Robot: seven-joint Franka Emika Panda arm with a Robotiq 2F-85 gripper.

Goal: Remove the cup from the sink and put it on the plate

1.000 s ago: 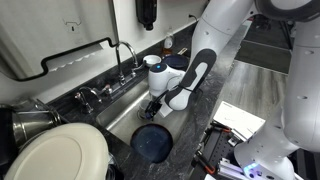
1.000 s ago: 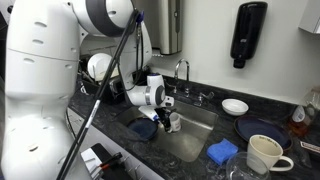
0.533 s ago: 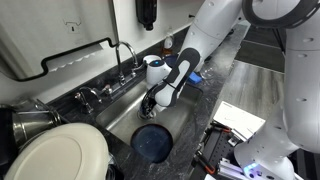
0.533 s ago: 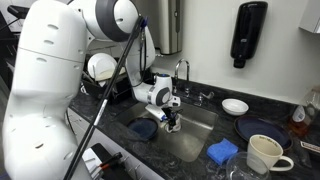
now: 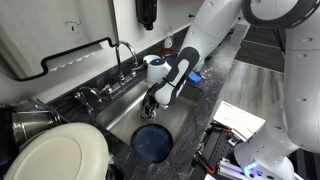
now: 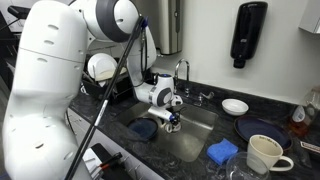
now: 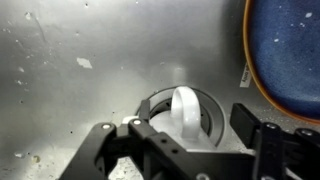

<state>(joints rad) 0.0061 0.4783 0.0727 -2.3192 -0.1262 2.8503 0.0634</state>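
Observation:
In the wrist view the cup (image 7: 185, 105) shows as a white handle arc over the round drain on the floor of the steel sink (image 7: 70, 70). My gripper (image 7: 188, 122) is open, low in the sink, with one finger on each side of the cup. The fingers stand apart from it. The dark plate (image 7: 292, 50) lies just past the cup at the upper right. In both exterior views the gripper (image 5: 150, 108) (image 6: 172, 120) reaches down into the sink (image 5: 122, 112) (image 6: 197, 137) but hides the cup in only one of them. The plate (image 5: 152, 143) (image 6: 143, 128) sits beside it.
A chrome faucet (image 5: 125, 55) (image 6: 182, 72) stands behind the sink. A large cream plate (image 5: 55, 155) and a metal pot (image 5: 30, 120) lie at one end. A bigger dark blue dish (image 6: 262, 131), cream mug (image 6: 262, 155), white bowl (image 6: 235, 106) and blue sponge (image 6: 222, 151) lie at the other.
A second ago the gripper was already low in the sink, and it then shifted a little sideways. In the last half second it has barely moved.

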